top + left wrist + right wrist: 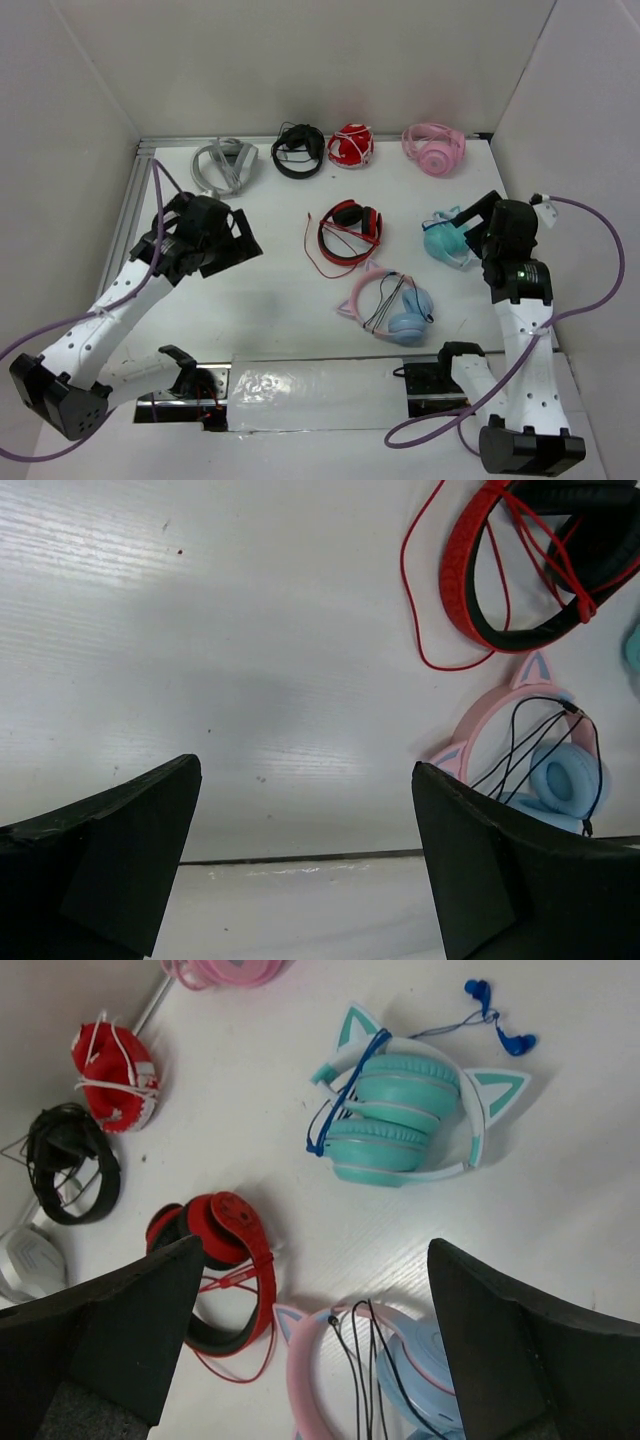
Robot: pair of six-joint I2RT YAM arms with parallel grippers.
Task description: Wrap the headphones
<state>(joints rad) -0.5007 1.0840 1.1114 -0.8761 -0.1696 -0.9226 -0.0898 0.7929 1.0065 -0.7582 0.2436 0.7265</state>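
1. White tabletop (pixel 270 290) between white walls. The headphones (pixel 390 308), pink-banded with cat ears, lie just right of the red-and-black headphones (pixel 348 232), on the side nearer the arm bases. Neither arm touches them.
2. Left gripper (pixel 243 238) hangs well left of the red pair, right gripper (pixel 468 228) to its right. Both have their jaws spread wide and hold nothing.
3. Risks: the thin black cable (pixel 540 740) drapes loosely over the band and may slip a pinch. The red cable (pixel 312 250) nearby could snag. The right arm might take the teal headphones (pixel 445 242) instead.

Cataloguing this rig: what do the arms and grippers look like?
The left arm and right arm: white links dotted with holes, black joints, purple cable each. The left gripper and right gripper: black, wedge-shaped fingers. Green light on the right arm.
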